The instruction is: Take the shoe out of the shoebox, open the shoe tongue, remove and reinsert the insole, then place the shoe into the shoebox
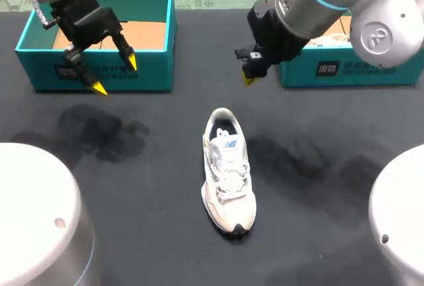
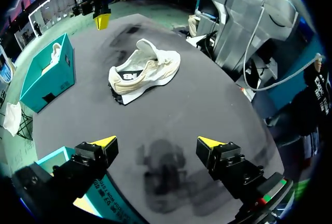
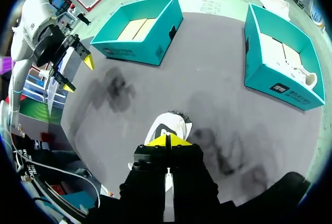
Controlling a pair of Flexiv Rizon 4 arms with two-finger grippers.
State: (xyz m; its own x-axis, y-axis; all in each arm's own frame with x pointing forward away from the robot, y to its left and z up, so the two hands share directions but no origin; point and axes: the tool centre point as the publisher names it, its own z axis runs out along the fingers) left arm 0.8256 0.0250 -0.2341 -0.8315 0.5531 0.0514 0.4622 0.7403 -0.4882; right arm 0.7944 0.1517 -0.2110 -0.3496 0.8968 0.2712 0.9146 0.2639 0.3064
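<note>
A cream and white shoe lies upright on the black table, heel toward the boxes and toe toward the near edge. Its side also shows in the left wrist view, and its heel peeks out under the fingers in the right wrist view. The left teal shoebox holds only brown paper. My left gripper hangs open over that box's front wall, nothing between its fingers. Above the table beyond the shoe's heel, my right gripper is shut and empty, yellow tips pressed together.
A second teal shoebox stands at the back right, with another white shoe inside. Bare black table surrounds the shoe on both sides.
</note>
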